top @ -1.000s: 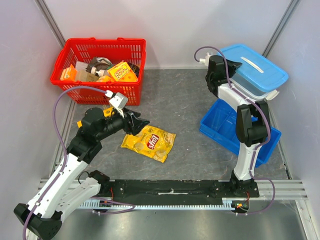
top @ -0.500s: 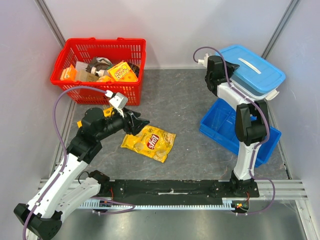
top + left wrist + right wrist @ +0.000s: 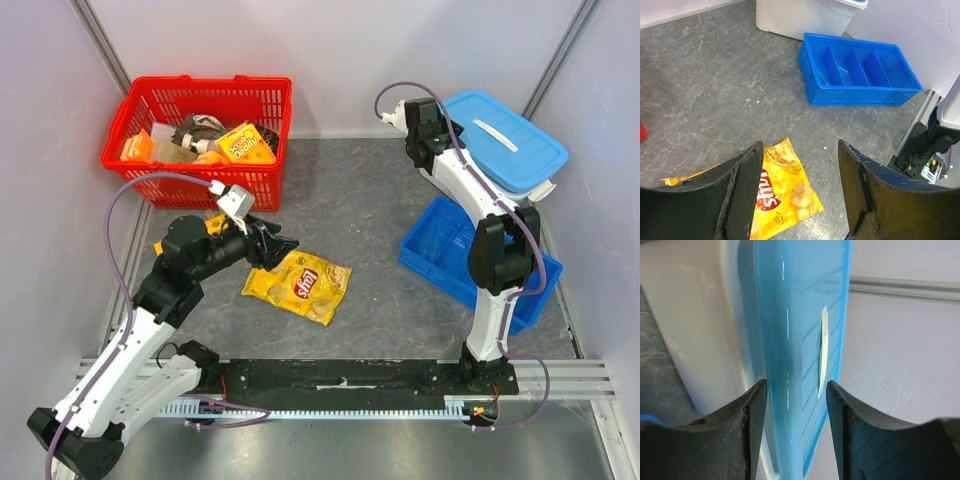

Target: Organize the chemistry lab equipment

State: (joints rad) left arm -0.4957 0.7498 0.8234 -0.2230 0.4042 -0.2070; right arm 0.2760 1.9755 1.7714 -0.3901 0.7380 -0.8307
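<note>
A white bin (image 3: 695,315) with a blue lid (image 3: 510,150) stands at the far right. My right gripper (image 3: 440,125) is at the lid's left edge. In the right wrist view my right gripper (image 3: 796,385) is open, with the lid's rim (image 3: 800,300) between the jaws, close to the left finger. A blue compartment tray (image 3: 440,262) lies in front of the bin, and it also shows in the left wrist view (image 3: 860,95). My left gripper (image 3: 280,243) is open and empty, high over a yellow chips bag (image 3: 298,285). The bag (image 3: 785,185) lies flat below my left gripper (image 3: 800,145).
A red basket (image 3: 180,165) at the far left holds a yellow box (image 3: 245,143) and several other items. White walls close in the left, back and right. The right arm's base (image 3: 935,140) shows at the right of the left wrist view.
My right gripper has moved toward the far left along the lid's edge, and the blue lid has shifted slightly left with it. The left arm has not moved.
</note>
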